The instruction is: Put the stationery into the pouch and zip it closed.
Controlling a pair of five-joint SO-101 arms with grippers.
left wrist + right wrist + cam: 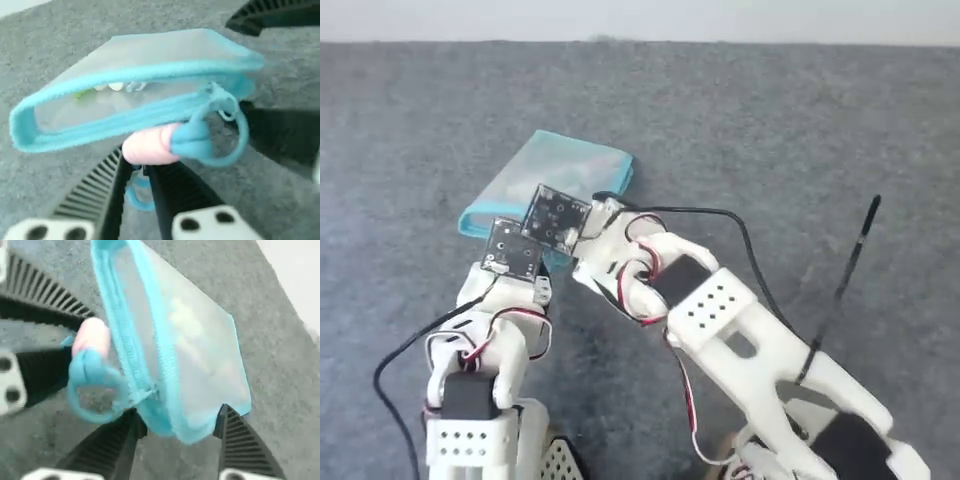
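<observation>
Carpet [790, 120], grey and bare, spread wide to the right and to the far side, up to the pale strip of wall [640, 20] along the far edge. The pouch [575, 165], pale blue and see-through, lay left of centre, its near edge hidden under the two wrists set over it from the near side. Pale shapes of stationery [116, 86] showed faintly through its wall. The left gripper [142, 167] was pinched tight on the pink pull tab [150, 145], which was tied by a blue cord loop [195, 140] to the zip slider [216, 96] at the pouch's right-hand end. The right gripper [177, 417] had its jaws part open astride that same end, one on either side of the blue hem. I could not tell whether they touched it. A black cable [720, 212] arched over the right arm, and a thin black stick [857, 245] rose further right, with open carpet beyond.
</observation>
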